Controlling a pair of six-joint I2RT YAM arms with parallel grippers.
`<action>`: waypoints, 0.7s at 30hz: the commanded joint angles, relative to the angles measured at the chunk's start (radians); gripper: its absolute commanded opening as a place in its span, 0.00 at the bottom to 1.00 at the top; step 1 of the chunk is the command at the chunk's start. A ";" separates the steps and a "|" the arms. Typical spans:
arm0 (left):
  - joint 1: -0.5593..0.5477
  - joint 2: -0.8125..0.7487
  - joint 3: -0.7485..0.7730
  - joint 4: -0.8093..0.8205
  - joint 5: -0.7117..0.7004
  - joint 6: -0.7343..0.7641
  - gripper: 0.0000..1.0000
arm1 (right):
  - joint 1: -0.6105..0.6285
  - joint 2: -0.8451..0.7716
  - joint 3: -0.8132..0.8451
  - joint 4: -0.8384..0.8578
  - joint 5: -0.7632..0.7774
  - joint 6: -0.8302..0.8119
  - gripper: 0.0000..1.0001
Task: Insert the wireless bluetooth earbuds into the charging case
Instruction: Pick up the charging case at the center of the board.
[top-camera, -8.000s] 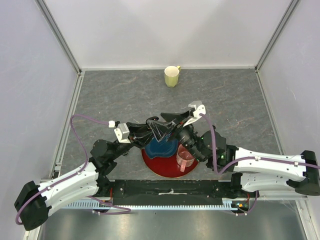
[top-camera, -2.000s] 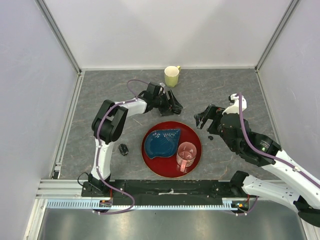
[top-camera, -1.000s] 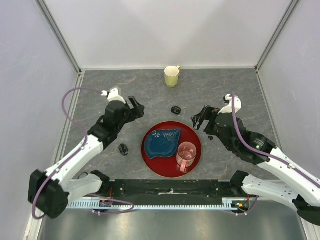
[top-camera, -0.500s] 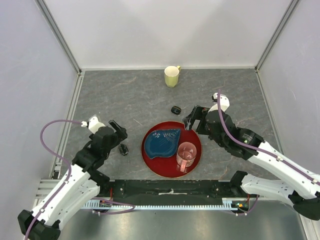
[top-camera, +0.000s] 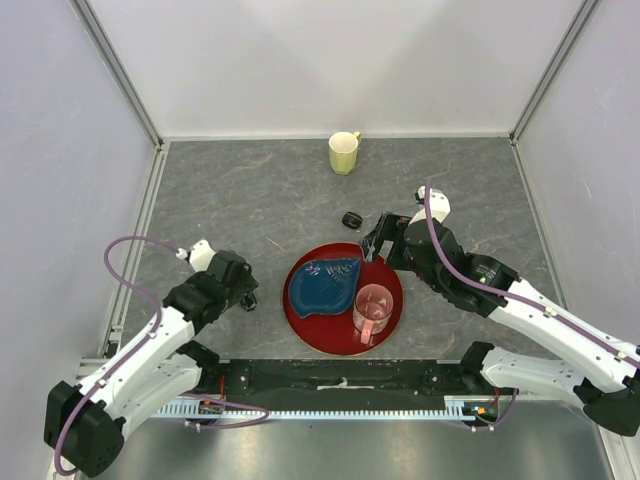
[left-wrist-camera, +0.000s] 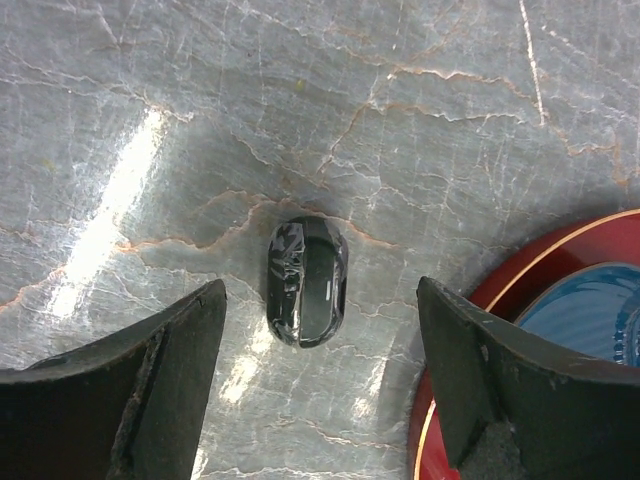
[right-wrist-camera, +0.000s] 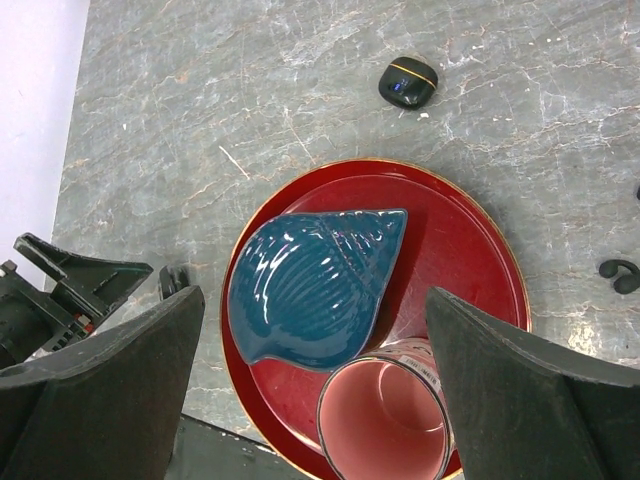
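The left claw (left-wrist-camera: 320, 295) is hanging with its jaws wide apart around a black charging case (left-wrist-camera: 307, 283), which is lying on the tabletop (left-wrist-camera: 150, 120) just left of the red plate (left-wrist-camera: 560, 255), touching neither finger. The right claw (right-wrist-camera: 315, 305) is gaping equally wide above the plate, where a blue shell dish (right-wrist-camera: 315, 280) and a pink cup (right-wrist-camera: 385, 415) are sitting. A second case (right-wrist-camera: 408, 82) is resting beyond the plate, and one earbud (right-wrist-camera: 620, 272) is lying right of the plate.

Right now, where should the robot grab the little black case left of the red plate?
Grip it across its two long sides, coming straight down from above. The charging case lies flat on the table, and the open left tool hangs over it with one finger on either long side.
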 joint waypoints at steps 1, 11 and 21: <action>0.005 0.021 -0.018 0.022 -0.005 -0.047 0.82 | -0.003 -0.016 -0.016 0.033 0.017 0.012 0.98; 0.005 0.145 -0.038 0.094 0.038 -0.038 0.72 | -0.003 -0.012 -0.021 0.033 0.008 0.004 0.98; 0.005 0.239 -0.038 0.163 0.075 0.002 0.64 | -0.008 -0.018 -0.030 0.033 0.011 0.003 0.98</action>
